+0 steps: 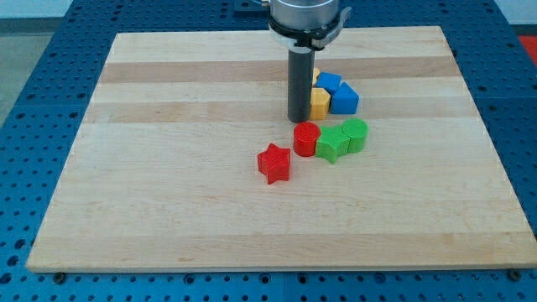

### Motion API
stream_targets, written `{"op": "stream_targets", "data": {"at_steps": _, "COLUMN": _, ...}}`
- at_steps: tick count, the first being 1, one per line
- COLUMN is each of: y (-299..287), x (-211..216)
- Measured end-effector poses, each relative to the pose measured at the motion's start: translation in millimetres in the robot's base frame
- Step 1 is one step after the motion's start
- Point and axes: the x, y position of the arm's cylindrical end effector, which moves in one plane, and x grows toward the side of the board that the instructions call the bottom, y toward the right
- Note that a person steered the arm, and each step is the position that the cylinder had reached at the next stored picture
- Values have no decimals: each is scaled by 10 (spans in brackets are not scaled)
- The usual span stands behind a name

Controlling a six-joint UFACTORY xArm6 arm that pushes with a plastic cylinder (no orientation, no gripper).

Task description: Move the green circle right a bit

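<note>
The green circle point(356, 134) sits right of the board's middle, touching a green star point(332, 143) on its left. A red cylinder point(306, 138) stands just left of the green star, and a red star point(273, 163) lies lower left of it. My tip point(299, 118) rests on the board just above the red cylinder, up and to the left of the green circle, with a gap between them. Right beside the rod are a yellow block point(320, 102), partly hidden by it, and two blue blocks point(344, 99) point(329, 83).
The wooden board point(168, 168) lies on a blue perforated table point(33, 126). The arm's grey body point(307, 17) hangs over the board's top edge. A second yellow block point(315, 77) peeks out behind the rod.
</note>
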Motion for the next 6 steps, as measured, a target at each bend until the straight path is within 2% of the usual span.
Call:
{"op": "stream_targets", "data": {"at_steps": 2, "y": 161, "x": 176}}
{"op": "stream_targets", "data": {"at_steps": 3, "y": 435, "x": 176}}
{"op": "stream_targets", "data": {"at_steps": 6, "y": 1030, "x": -37}}
